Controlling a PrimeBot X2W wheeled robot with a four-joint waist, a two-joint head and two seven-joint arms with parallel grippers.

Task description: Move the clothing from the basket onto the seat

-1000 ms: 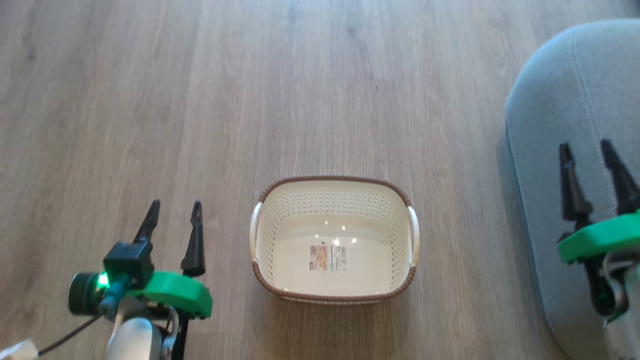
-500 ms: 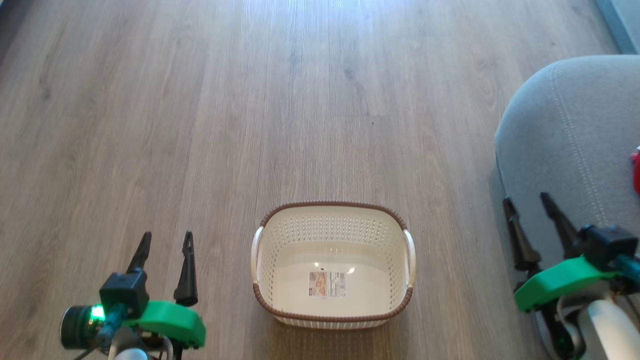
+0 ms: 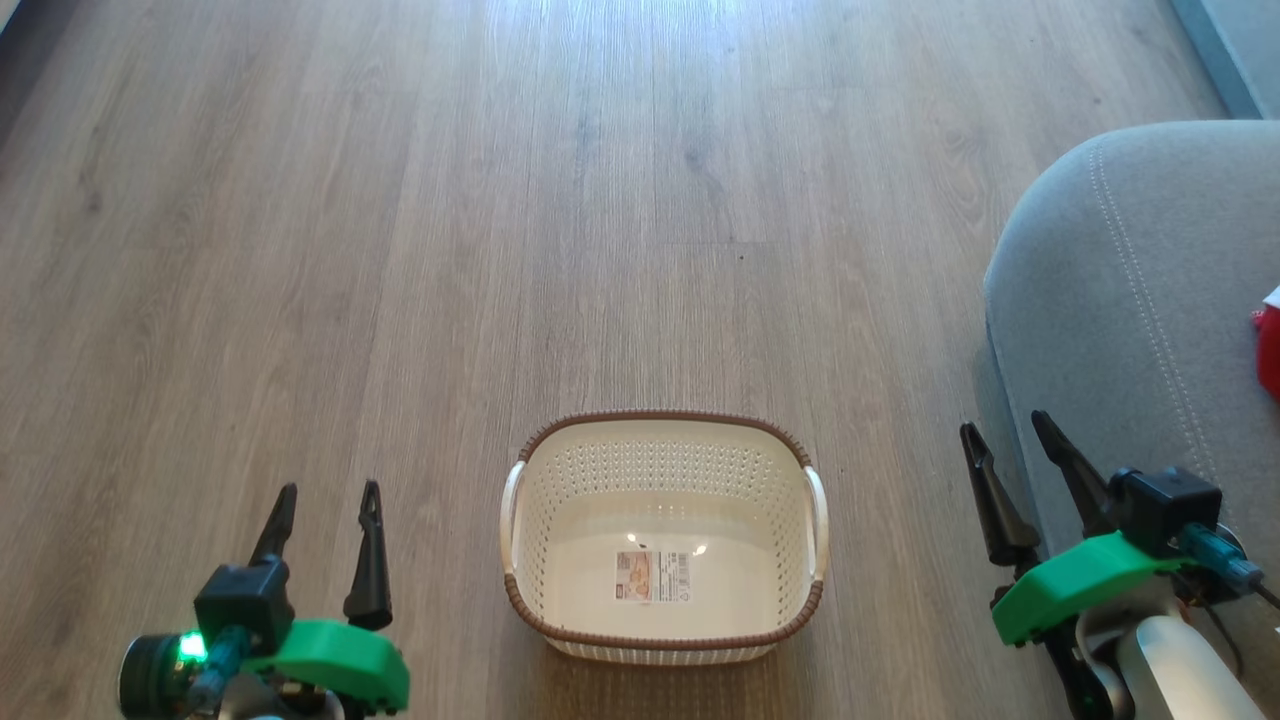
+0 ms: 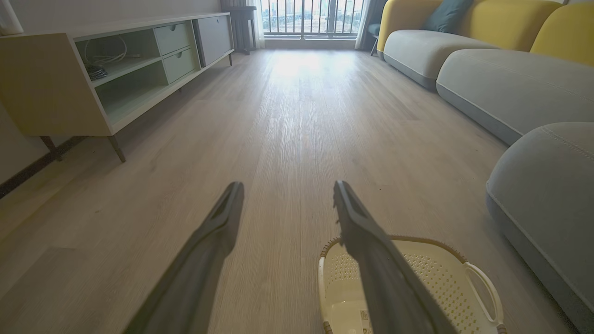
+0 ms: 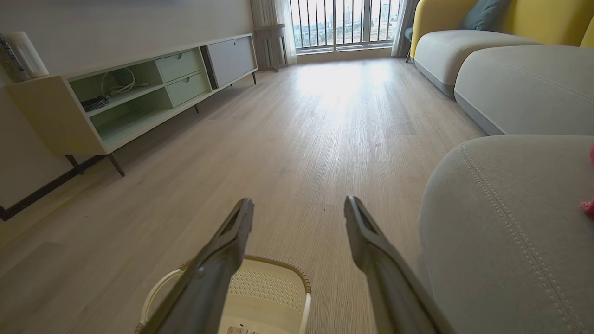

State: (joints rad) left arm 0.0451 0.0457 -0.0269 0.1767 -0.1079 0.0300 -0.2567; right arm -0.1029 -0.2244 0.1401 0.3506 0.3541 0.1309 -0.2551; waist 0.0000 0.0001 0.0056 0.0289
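Left gripper (image 3: 328, 490) at 7 o'clock: fingers stood apart, holding nothing; its body was cut off by the bottom edge. Basket (image 3: 660, 415) sat at 6 o'clock on the wood-plank floor (image 3: 600, 200); the print on its paper label (image 3: 652, 576) was too small to read. Right gripper (image 3: 1004, 422) at 4 o'clock: fingers spread, gripping nothing, just beside the grey seat (image 3: 1130, 300). Clothing (image 3: 1270, 350): a red sliver at 3 o'clock lay on the seat, mostly cut off by the frame edge. Left wrist view showed a sideboard (image 4: 93, 79) at 10 o'clock, a barred window (image 4: 315, 16) at 12 and a yellow-backed sofa (image 4: 487, 41) at 2.
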